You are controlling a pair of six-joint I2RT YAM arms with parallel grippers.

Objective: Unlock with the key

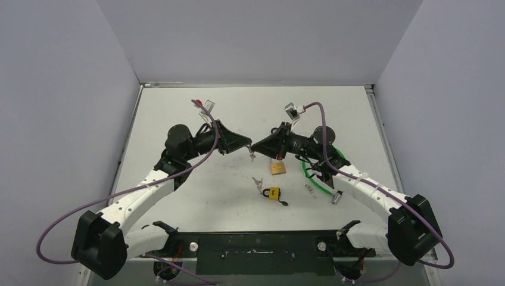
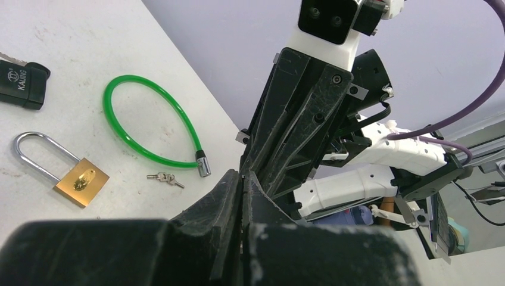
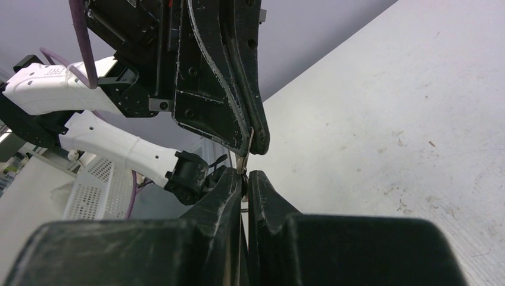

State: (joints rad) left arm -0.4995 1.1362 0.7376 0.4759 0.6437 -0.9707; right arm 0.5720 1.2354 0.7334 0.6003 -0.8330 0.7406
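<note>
1. The left gripper [image 1: 248, 145] is just left of centre in the overhead view, above the table [image 1: 178, 119] and pointing right. Its jaws are pressed together, with only a hairline seam in its own wrist view [image 2: 241, 179]. In the right wrist view, a thin wire ring sits in that seam at the very tip.
2. The key [image 1: 252, 156] hangs just below the spot where the two tool tips meet, at the centre of the overhead frame. In the right wrist view it shows as a thin strip of metal [image 3: 242, 162] bridging the two tips.
3. The right gripper [image 1: 256, 145] points left, tip to tip with the left one. Its fingers [image 3: 229, 185] are almost fully closed, and the metal strip runs down into the narrow slit between them.
4. A loose bunch of keys [image 1: 257, 182] lies on the table below the tips.
5. A yellow padlock [image 1: 273, 192] lies just right of that bunch, lower in the frame.
6. The brass padlock [image 1: 278, 168] lies flat just below and right of the tips. The left wrist view shows its silver shackle seated in the body [image 2: 82, 180].
7. A second small key set [image 1: 309, 190] lies further right.
8. A green cable lock [image 2: 107, 101] curls beside the right arm, its metal end near that key set.
</note>
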